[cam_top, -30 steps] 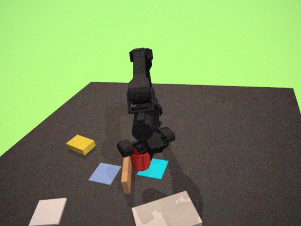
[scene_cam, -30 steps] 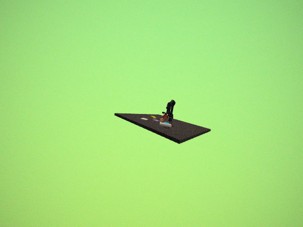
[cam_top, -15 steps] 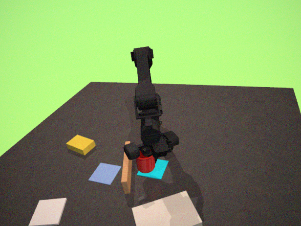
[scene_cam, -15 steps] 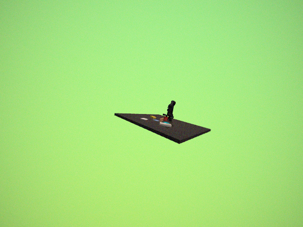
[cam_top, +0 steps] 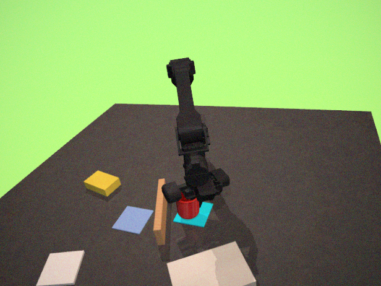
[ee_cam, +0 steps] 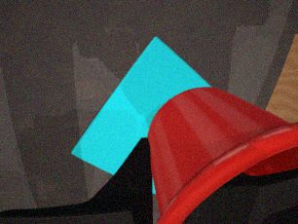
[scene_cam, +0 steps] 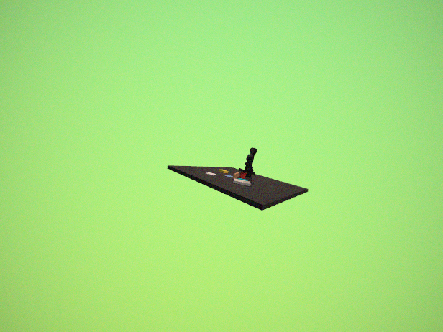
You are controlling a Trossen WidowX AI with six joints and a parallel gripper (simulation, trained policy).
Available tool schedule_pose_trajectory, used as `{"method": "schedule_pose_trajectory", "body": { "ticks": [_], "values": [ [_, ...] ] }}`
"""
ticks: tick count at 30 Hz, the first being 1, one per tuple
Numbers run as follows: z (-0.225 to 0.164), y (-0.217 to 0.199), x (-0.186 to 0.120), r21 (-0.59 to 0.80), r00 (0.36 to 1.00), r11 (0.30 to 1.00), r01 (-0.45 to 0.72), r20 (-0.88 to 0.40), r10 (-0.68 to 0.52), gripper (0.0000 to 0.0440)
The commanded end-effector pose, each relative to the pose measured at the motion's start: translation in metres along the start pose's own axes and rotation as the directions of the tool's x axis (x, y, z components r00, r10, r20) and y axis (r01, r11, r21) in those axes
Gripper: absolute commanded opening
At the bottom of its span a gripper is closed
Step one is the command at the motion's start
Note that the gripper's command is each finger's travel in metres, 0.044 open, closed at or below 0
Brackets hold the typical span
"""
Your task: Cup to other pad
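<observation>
Red round flared cup [cam_top: 188, 210] [scene_cam: 243, 174] [ee_cam: 204, 131] fills the near right of the wrist view, over the flat cyan square pad [cam_top: 206, 213] [scene_cam: 244, 180] [ee_cam: 131, 97]. Can't tell if its base touches. Black two-finger tool [cam_top: 189, 194] [scene_cam: 241, 170] [ee_cam: 154, 143] is nearly closed, pinching the cup at its rim side. Marbles hidden from these angles. Upright orange-brown wooden barrier [cam_top: 159, 213] [scene_cam: 236, 175] [ee_cam: 285, 88] stands between the cyan pad and the flat periwinkle-blue square pad [cam_top: 133, 220] [scene_cam: 228, 176]. Yellow rectangular block [cam_top: 102, 182] [scene_cam: 224, 171] sits on the dark bench [cam_top: 294, 186] [scene_cam: 273, 190], beyond the blue pad in the top view.

The red cup [cam_top: 187, 208] [scene_cam: 243, 175] [ee_cam: 204, 129] now sits farther from the orange barrier [cam_top: 159, 212] [scene_cam: 236, 175] [ee_cam: 286, 90], with a gap showing in the top view where the two overlapped. The gripper [cam_top: 189, 195] [scene_cam: 243, 171] [ee_cam: 154, 143] shifts the same way, away from the barrier.
</observation>
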State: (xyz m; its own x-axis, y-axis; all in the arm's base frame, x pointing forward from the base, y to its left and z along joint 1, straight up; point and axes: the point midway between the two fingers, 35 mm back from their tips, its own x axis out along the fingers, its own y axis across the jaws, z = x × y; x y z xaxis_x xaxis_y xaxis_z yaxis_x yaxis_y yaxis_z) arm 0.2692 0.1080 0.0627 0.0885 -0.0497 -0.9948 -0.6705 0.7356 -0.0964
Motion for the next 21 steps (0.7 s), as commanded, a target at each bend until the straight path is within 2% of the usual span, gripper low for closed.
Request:
{"method": "schedule_pose_trajectory", "body": {
  "ticks": [1, 3, 6, 21],
  "values": [
    [0.000, 0.001, 0.000, 0.008, 1.000, 1.000, 0.009, 0.011, -0.009, 0.0046],
    [0.000, 0.000, 0.000, 0.014, 1.000, 1.000, 0.010, 0.023, -0.010, 0.0063],
    [0.002, -0.001, -0.005, 0.020, 0.999, 1.000, 0.009, 0.052, -0.010, 0.0110],
    [-0.003, 0.003, -0.027, 0.022, 0.987, 1.000, -0.012, 0.158, 0.008, 0.0157]
  ]
}}
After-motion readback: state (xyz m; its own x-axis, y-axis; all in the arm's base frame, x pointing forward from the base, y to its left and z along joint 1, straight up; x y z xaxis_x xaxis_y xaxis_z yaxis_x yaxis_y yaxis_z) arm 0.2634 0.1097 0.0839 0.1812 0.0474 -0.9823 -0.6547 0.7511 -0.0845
